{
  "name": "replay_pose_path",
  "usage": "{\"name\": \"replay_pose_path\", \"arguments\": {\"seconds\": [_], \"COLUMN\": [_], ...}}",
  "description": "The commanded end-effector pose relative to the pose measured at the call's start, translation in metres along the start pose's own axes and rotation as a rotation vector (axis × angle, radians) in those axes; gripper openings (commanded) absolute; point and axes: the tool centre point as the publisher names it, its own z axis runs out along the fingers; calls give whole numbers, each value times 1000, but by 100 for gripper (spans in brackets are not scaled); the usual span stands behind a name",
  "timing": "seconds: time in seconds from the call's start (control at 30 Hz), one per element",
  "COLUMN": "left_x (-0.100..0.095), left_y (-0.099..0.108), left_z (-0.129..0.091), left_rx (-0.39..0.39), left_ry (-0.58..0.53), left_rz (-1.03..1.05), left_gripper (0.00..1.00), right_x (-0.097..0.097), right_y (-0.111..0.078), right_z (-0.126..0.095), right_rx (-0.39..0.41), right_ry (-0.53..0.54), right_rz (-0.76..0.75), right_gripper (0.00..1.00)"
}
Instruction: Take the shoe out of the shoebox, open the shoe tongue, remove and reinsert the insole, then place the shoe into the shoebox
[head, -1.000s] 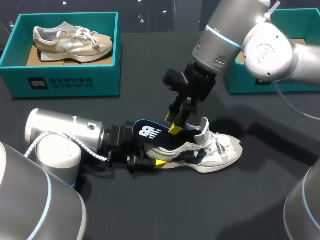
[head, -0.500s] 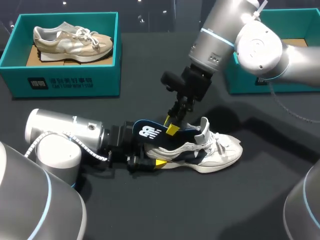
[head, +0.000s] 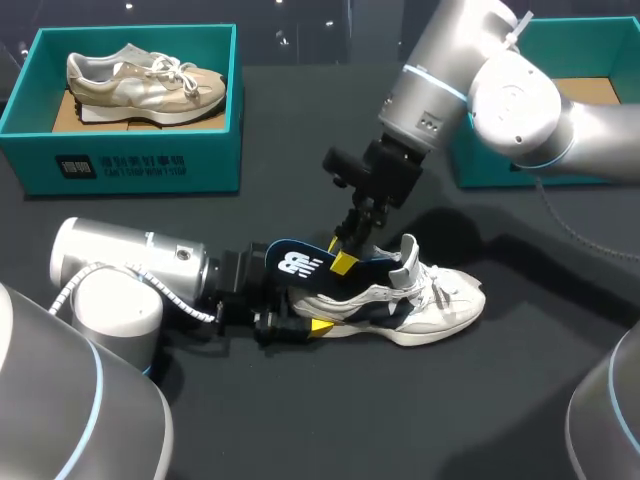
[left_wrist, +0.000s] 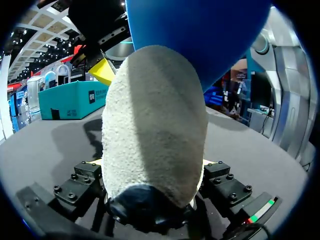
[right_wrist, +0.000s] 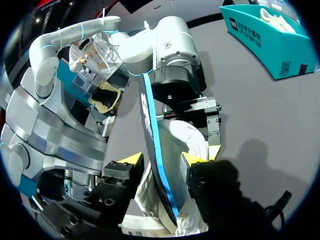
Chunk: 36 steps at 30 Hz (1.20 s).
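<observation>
The shoe (head: 430, 300) stands on its sole, its heel clamped from both sides by the left gripper (left_wrist: 151, 165). The blue insole (head: 300, 265) slants up out of the shoe's heel end. Just above the shoe, the right gripper (head: 342, 250) has it between narrowly parted fingers.

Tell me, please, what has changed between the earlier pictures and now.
The right arm swung its upper links slightly leftward. The right end effector narrowed its opening around the insole, the left end effector stayed clamped on the heel of the shoe, and the shoe did not move.
</observation>
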Motion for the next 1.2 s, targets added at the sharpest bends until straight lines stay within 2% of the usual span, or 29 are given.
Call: {"name": "replay_pose_path", "arguments": {"seconds": [0.03, 0.37, 0.7, 0.77, 0.83, 1.03, 1.2], "left_x": [0, 0, 0, 0, 0, 0, 0], "left_y": [2, 2, 2, 2, 2, 2, 2], "left_z": [0, 0, 0, 0, 0, 0, 0], "left_rx": [-1, -1, -1, -1, -1, -1, -1], "left_ry": [0, 0, 0, 0, 0, 0, 0], "left_rz": [1, 1, 1, 1, 1, 1, 1], "left_gripper": [0, 0, 0, 0, 0, 0, 0], "right_x": [-1, 3, 5, 6, 6, 9, 15], "right_y": [2, 6, 8, 9, 9, 11, 21], "right_z": [1, 11, 18, 19, 19, 17, 11], "right_rx": [-3, -23, -27, -28, -28, -41, -59], "right_ry": [6, 21, 31, 32, 31, 11, -15], "right_rz": [0, -10, -19, -20, -19, -33, -70], "right_gripper": [45, 43, 33, 24, 0, 0, 0]}}
